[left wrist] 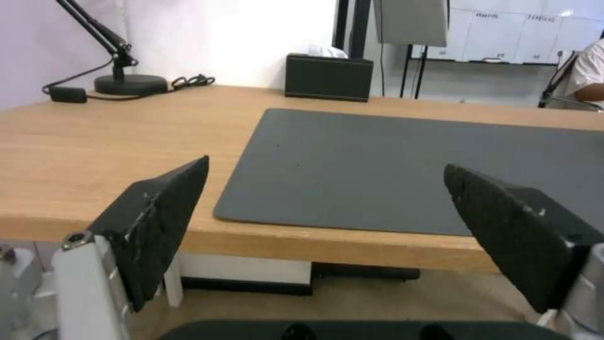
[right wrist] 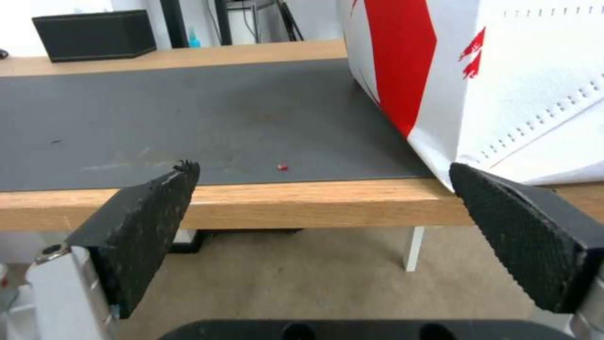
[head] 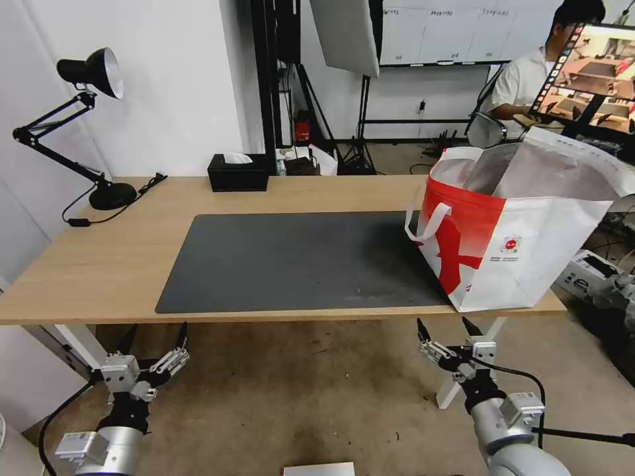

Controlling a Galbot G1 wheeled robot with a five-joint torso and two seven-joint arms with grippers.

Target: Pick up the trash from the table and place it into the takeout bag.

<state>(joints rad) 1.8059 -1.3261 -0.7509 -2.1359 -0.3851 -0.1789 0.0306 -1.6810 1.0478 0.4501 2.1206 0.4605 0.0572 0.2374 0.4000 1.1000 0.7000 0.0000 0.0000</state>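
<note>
head: high, looking down over table (head: 99, 264) | wrists: low, near its front edge | shared: mat (head: 297, 261)

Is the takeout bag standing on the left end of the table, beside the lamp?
No, the bag stands at the table's right end, while the lamp is at the far left corner.

Takeout bag (head: 509, 244) on table (head: 99, 264) ahead-right of right gripper (head: 449, 328); tissue box (head: 237, 172) far behind; lamp (head: 99, 185) ahead-left of left gripper (head: 153, 334).

Silver-grey arms with black cables, white-bracketed left pincer (head: 153, 337) and right pincer (head: 449, 329), black textured pads.
</note>
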